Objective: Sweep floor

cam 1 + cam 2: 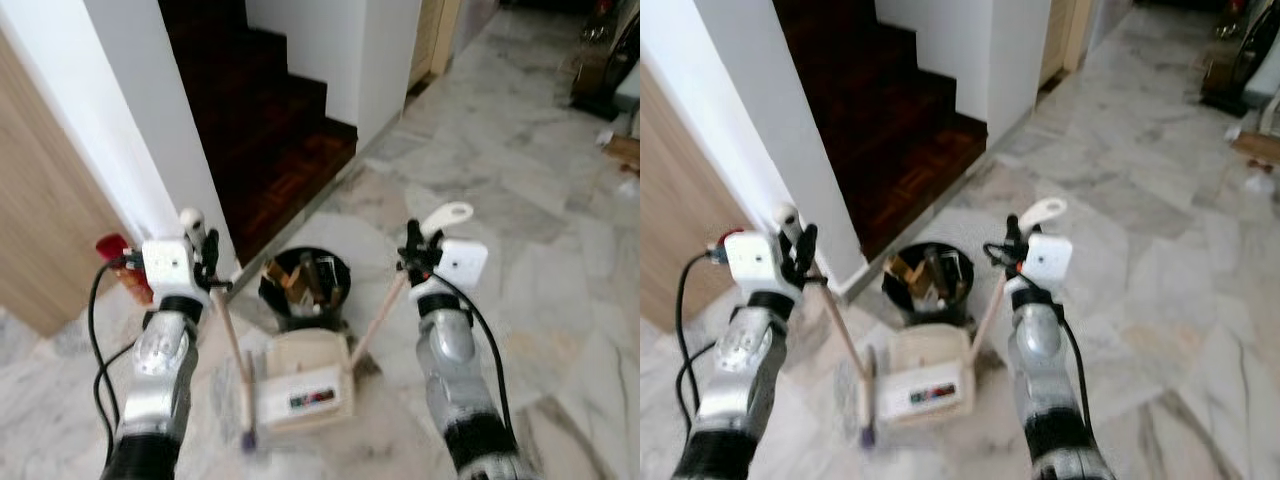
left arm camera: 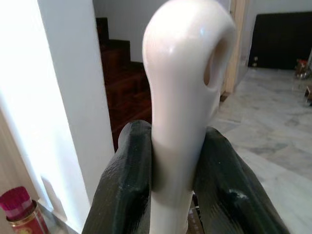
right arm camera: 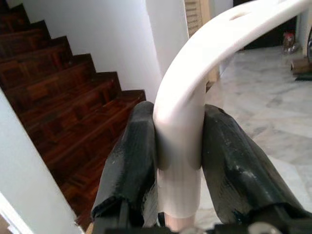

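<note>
Both claws are clenching handles: the left claw (image 1: 203, 250) is gripping the white looped top of a broom handle (image 1: 232, 335), the right claw (image 1: 415, 252) is squeezing the curved white grip of the dustpan handle (image 1: 378, 318). Nearest the robot, the cream dustpan (image 1: 303, 387) is sitting on the marble floor (image 1: 560, 260), with the broom's purple tip (image 1: 249, 438) resting just beside its left edge. Just beyond the pan, a black bin (image 1: 305, 290) is standing, stuffed with brownish scraps. To the left, a red canister (image 1: 120, 262) is standing against the white wall (image 1: 140, 130); behind it, dark wooden stairs (image 1: 270, 120) are climbing away. Far off, bits of litter (image 1: 606, 139) are lying on the marble. To sweep well, I'd judge the pan lip should stay flat on the floor while the broom draws short strokes toward it.
</note>
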